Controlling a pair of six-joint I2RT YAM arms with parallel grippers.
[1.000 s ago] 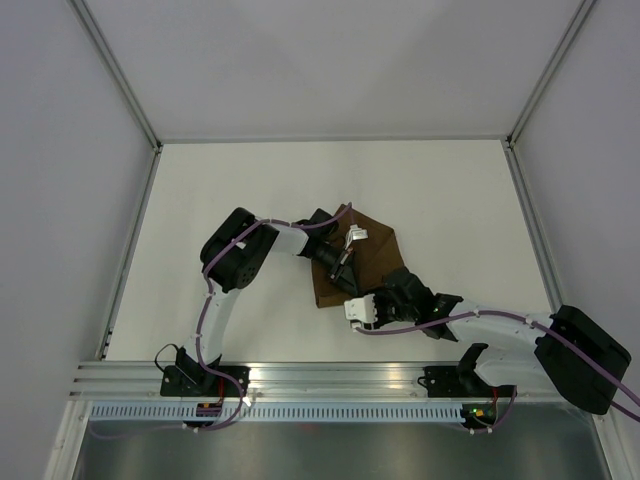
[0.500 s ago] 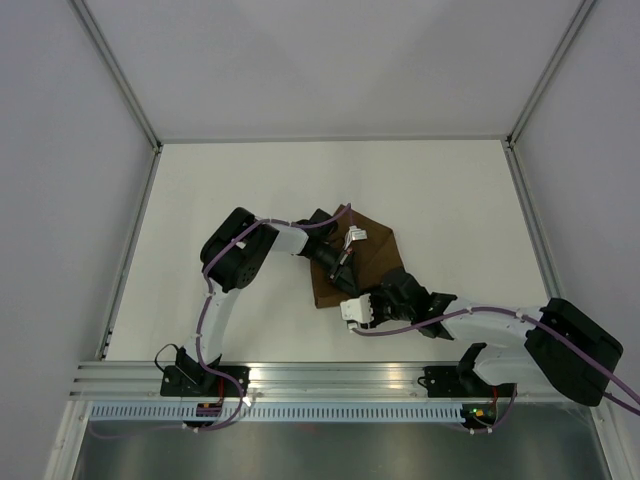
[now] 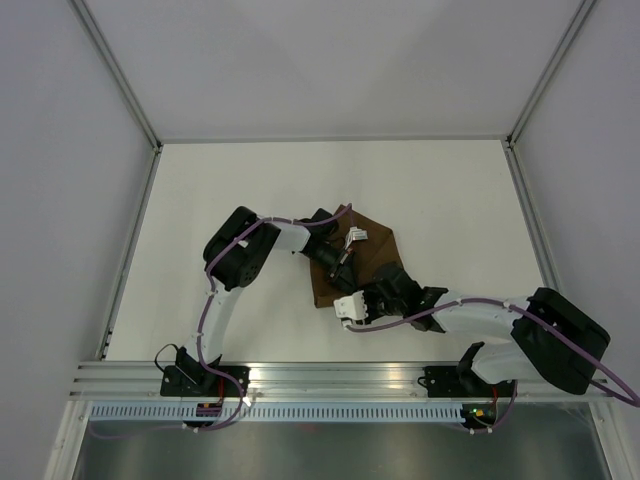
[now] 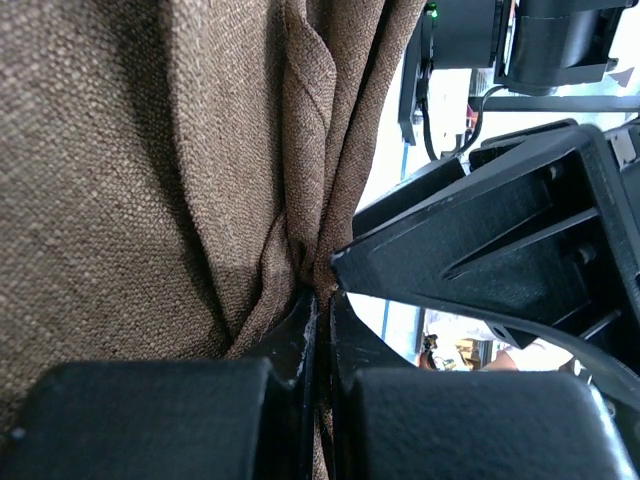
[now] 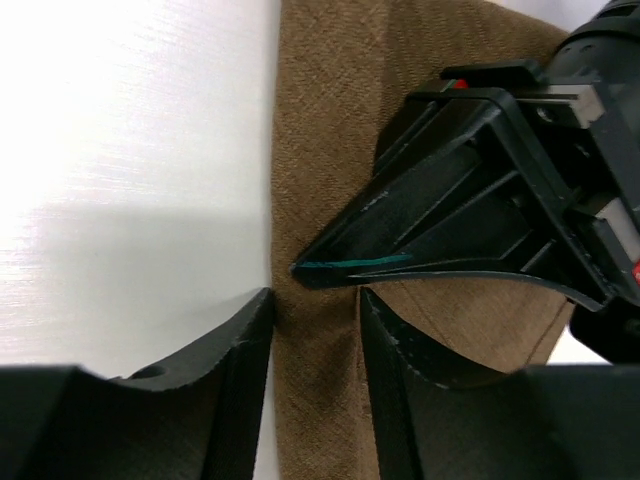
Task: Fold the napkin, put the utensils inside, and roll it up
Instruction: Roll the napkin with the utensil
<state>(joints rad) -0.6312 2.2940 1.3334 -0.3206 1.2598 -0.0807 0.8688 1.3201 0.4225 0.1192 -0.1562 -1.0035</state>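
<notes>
The dark brown napkin (image 3: 378,243) lies folded on the white table (image 3: 250,190) in front of both arms. My left gripper (image 3: 341,266) is shut on a bunched fold of the cloth; in the left wrist view its jaws (image 4: 322,300) pinch the napkin (image 4: 150,150). My right gripper (image 3: 371,288) is open, and in the right wrist view its fingers (image 5: 315,300) straddle the napkin's (image 5: 312,150) left edge strip, just below the left gripper's fingertips (image 5: 330,262). A right finger (image 4: 500,230) also shows in the left wrist view. The knife is out of view.
White table surface (image 5: 120,150) lies to the left of the napkin's edge. Aluminium rails (image 3: 130,250) border the table at left and right, with grey walls behind. The arm bases (image 3: 205,380) sit at the near edge.
My right gripper has moved left and a little farther onto the napkin, closer to the left gripper. The left gripper has stayed put, still holding the cloth.
</notes>
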